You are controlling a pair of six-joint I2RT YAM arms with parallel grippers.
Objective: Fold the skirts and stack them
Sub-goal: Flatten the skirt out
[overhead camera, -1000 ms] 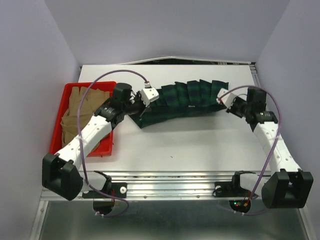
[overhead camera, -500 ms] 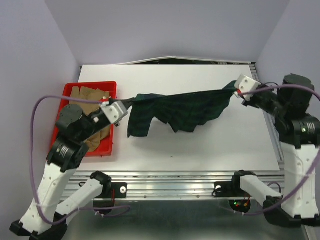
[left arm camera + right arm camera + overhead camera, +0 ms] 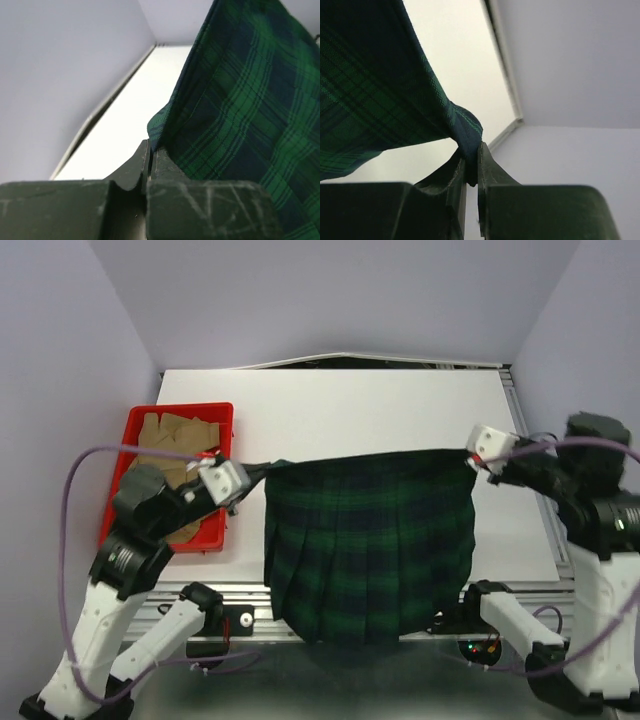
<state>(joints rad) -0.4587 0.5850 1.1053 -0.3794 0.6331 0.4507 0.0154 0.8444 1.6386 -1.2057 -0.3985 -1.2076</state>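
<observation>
A dark green plaid pleated skirt (image 3: pixel 370 540) hangs spread out in the air between my two grippers, its hem reaching past the table's near edge. My left gripper (image 3: pixel 258 471) is shut on the skirt's upper left corner; its jaws pinch the cloth (image 3: pixel 230 100) in the left wrist view. My right gripper (image 3: pixel 470 455) is shut on the upper right corner, with the waistband (image 3: pixel 465 125) clamped between the fingers (image 3: pixel 487 170). Tan skirts (image 3: pixel 165 435) lie in a red tray (image 3: pixel 128 430) at the left.
The white table (image 3: pixel 350 410) runs under and behind the hanging skirt. The red tray sits at its left edge, beside my left arm. Purple cables loop from both arms. Walls close in at left, back and right.
Both grippers have lifted the skirt off the table and pulled it taut; it has unfurled from a bunched strip into a flat hanging sheet. Both arms have raised and drawn toward the near edge.
</observation>
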